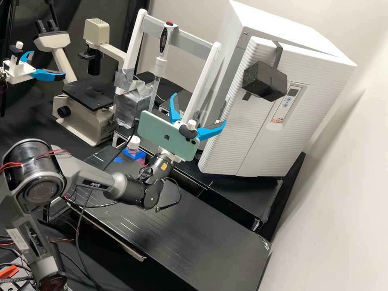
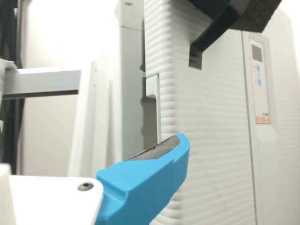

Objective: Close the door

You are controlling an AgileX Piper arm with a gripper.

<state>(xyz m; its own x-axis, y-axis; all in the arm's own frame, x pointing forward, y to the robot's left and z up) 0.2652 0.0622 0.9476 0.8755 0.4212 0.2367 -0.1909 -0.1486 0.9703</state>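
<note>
Two blue fingers (image 1: 211, 130) stand spread on my claw (image 1: 199, 108), with nothing held between them; a smartphone (image 1: 159, 133) sits at its wrist. Just beyond is the ribbed white door (image 2: 206, 122) on the front of what looks like an incubator (image 1: 283, 30), standing on the black counter (image 1: 250, 192). It hangs ajar at its free edge, near one fingertip; whether they touch, I can't tell.

I judge the panel stiff and fairly heavy, but easy to swing, so I needn't grip it. I'd press flat on the outer face near that free edge, by the latch (image 2: 152, 86), where leverage is best. The ribs may make a fingertip skid, so a slow, square push suits. I'd avoid the strapped foam block (image 1: 264, 81), which could tear loose, and, farther across, the control panel (image 1: 286, 104).
</note>
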